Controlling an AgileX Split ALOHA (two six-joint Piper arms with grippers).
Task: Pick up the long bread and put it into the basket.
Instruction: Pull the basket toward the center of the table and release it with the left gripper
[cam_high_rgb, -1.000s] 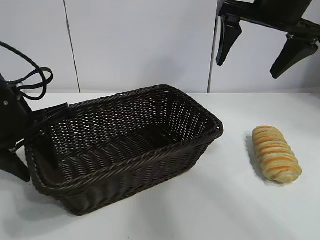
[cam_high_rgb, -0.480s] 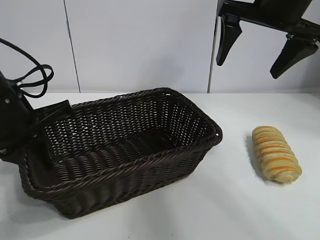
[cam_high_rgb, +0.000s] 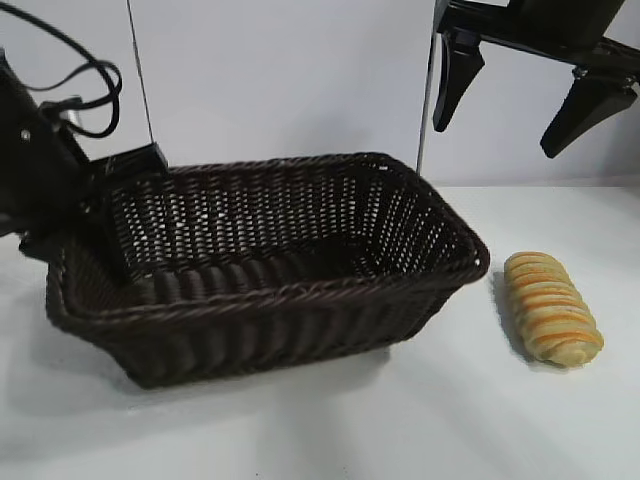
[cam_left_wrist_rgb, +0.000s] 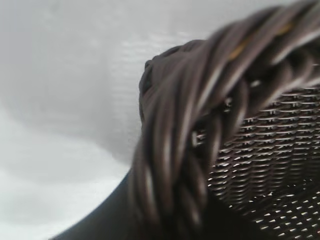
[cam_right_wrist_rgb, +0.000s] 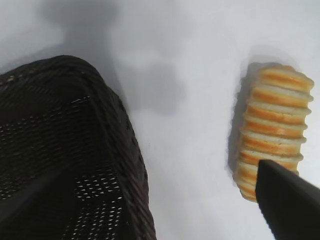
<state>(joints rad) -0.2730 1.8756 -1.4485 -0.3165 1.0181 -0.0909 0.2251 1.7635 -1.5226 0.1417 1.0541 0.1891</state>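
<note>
Overhead, the right gripper (cam_high_rgb: 530, 100) hangs with its jaws spread wide and empty, above the long bread (cam_high_rgb: 552, 306), which lies on the table (cam_high_rgb: 420, 420) just beside the basket (cam_high_rgb: 300, 320); the pick-up step appears not yet begun, and the next move calls for a descent straddling the loaf. The left wrist view shows the braided rim clamped by the left gripper (cam_high_rgb: 95, 215), while the right wrist view shows the gap between loaf and basket.

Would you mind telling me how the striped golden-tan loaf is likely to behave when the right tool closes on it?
The oblong golden-tan striped loaf looks rounded and log-shaped, so it may roll sideways on the smooth white table if nudged. Its ridged surface should give some grip. It probably weighs little for its size.
</note>
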